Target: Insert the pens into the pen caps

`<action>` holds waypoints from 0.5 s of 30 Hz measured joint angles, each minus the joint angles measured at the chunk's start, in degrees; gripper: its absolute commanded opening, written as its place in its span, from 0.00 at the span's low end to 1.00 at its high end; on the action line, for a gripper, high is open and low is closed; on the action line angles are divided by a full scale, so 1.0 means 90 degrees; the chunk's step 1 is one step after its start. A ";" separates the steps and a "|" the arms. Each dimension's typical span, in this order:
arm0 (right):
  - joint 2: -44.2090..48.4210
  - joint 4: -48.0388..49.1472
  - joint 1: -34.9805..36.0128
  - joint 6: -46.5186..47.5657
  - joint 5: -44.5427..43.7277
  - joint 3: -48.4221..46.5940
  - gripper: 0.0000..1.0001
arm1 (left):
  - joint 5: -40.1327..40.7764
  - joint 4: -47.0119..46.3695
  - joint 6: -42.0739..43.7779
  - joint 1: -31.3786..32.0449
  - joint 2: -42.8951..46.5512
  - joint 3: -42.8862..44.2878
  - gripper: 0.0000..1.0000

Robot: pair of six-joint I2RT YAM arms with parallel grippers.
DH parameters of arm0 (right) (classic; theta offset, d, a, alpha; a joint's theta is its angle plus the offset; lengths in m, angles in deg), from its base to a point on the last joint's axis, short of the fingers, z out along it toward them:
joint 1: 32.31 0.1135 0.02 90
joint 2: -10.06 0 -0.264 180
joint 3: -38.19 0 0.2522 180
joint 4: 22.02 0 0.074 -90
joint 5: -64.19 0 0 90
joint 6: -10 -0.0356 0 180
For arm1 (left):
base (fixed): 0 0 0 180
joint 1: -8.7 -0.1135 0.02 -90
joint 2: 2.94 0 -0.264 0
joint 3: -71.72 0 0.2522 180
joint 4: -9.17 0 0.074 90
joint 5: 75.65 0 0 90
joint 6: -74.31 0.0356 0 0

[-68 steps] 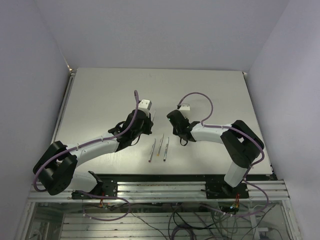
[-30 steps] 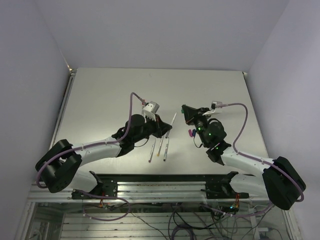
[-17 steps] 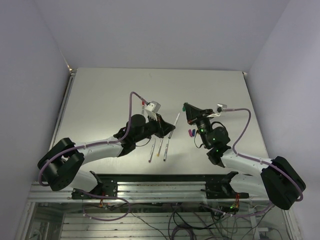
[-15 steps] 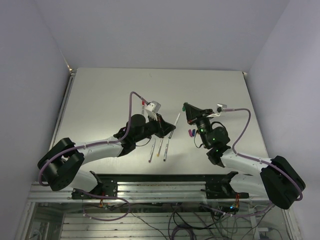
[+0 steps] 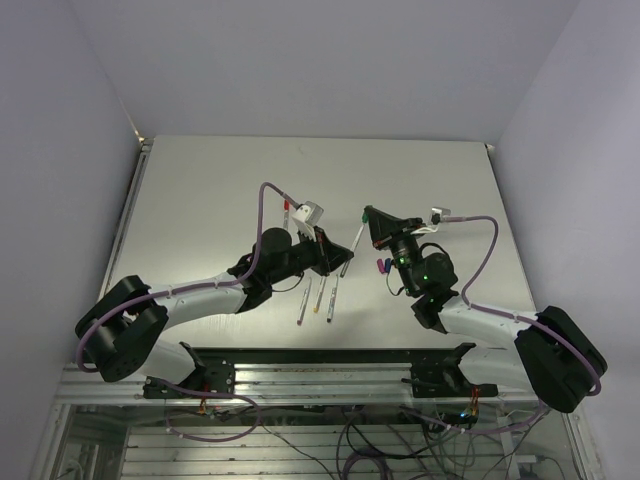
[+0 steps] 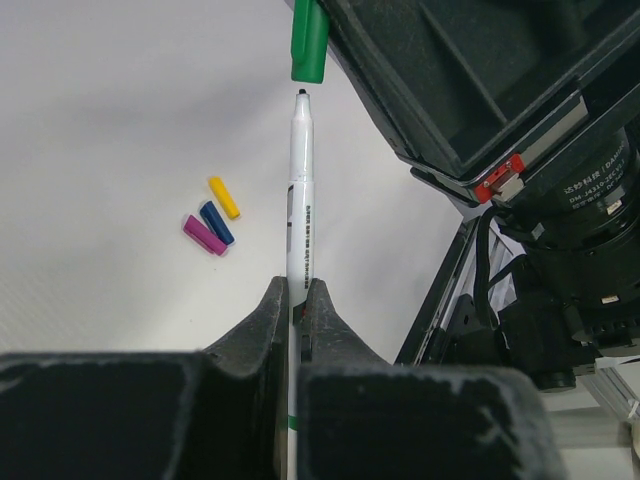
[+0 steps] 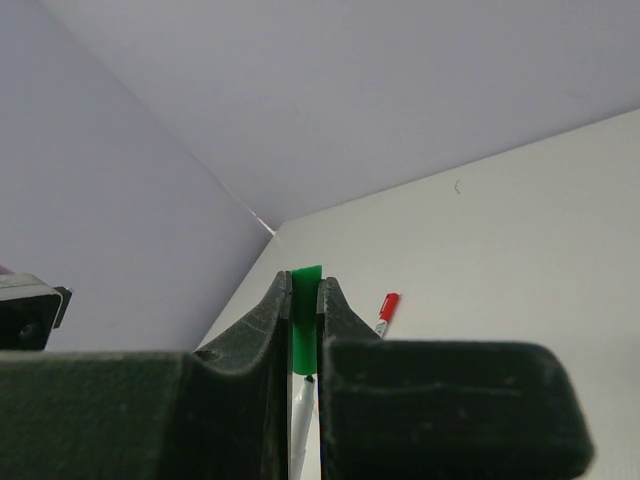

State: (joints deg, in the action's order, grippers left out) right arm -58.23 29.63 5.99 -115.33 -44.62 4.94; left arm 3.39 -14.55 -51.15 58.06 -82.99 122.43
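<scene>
My left gripper (image 6: 297, 290) is shut on a silvery pen (image 6: 300, 200), held above the table and pointing at the right gripper. The pen's dark tip is just short of the open mouth of the green cap (image 6: 309, 45). My right gripper (image 7: 305, 285) is shut on that green cap (image 7: 305, 320), and the pen tip (image 7: 303, 400) shows right below it. In the top view the left gripper (image 5: 338, 262), the pen (image 5: 350, 248) and the right gripper (image 5: 366, 216) meet mid-table. Yellow (image 6: 224, 197), blue (image 6: 216, 223) and magenta (image 6: 204, 235) caps lie together on the table.
Three uncapped pens (image 5: 318, 297) lie side by side on the table near the front, under the left arm. A pen with a red cap on it (image 7: 386, 310) lies farther back, also seen in the top view (image 5: 286, 210). The loose caps show under the right arm (image 5: 381, 266).
Both arms have lifted off the table and come together. The left gripper has carried the pen right and up toward the right gripper, whose cap has risen, closing the gap.
</scene>
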 measured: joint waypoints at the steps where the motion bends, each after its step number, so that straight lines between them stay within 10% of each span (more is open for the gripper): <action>1: 0.0000 0.0002 0.0000 -0.0005 0.0007 0.0000 0.00 | 0.0002 -0.0002 0.0000 0.0000 0.0000 0.0000 0.07; 15: -0.0010 0.0085 0.0000 -0.0194 0.0146 0.0080 0.00 | 0.0024 -0.0007 0.0005 0.0005 0.0000 0.0000 0.07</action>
State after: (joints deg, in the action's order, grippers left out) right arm -58.32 30.39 5.99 -117.08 -43.31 5.66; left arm 3.61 -14.61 -51.11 58.10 -82.99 122.43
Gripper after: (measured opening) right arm 0.051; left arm 0.098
